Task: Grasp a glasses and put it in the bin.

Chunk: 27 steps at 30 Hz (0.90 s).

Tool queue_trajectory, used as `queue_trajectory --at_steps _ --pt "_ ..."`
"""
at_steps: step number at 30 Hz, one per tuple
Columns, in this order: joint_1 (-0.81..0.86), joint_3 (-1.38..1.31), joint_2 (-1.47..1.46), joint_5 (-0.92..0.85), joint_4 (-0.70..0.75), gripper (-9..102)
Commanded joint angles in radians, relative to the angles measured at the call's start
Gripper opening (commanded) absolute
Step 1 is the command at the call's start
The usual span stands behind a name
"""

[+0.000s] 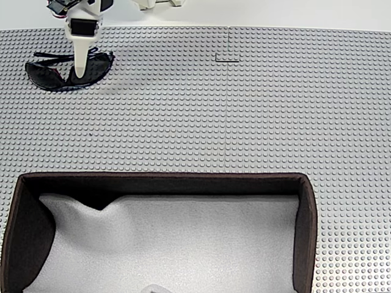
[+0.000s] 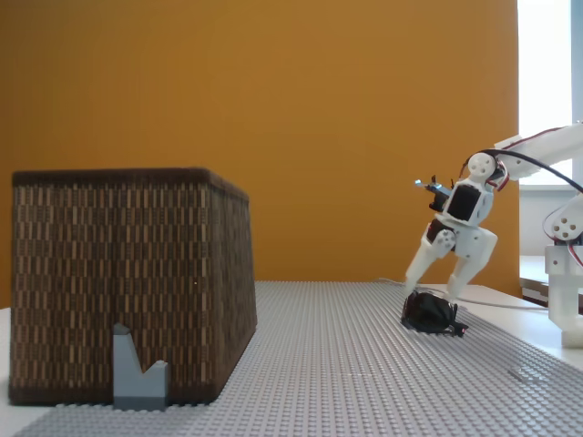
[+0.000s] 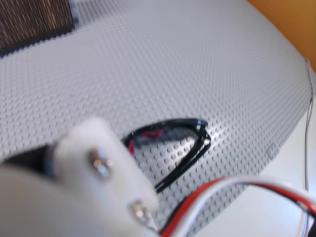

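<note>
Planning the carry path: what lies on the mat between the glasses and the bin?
Nothing: in the top-down fixed view, only bare studded baseplate separates the glasses from the bin.

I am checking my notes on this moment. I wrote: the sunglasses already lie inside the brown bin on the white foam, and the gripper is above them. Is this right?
Not quite. The glasses are not in the bin; they lie on the grey studded mat, far from it, as a fixed view from above shows. The gripper is indeed over them, its fingers reaching down at the frame.
</note>
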Motion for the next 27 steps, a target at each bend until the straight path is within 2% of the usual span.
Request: queue_trajectory --at_steps 1,4,7,8,17,27 --pt "0.028 0.006 -0.012 -0.009 -0.026 24" --pt "0.028 0.008 -0.015 0.002 -0.048 19" --pt "0.017 0.014 -0.015 0.0 -0.075 1" --pt "0.017 0.015 -0.015 0.003 -0.087 0" --pt "-0.003 0.009 0.054 0.041 -0.118 -1" --pt "-0.146 -0.011 0.44 0.1 -0.094 -1"
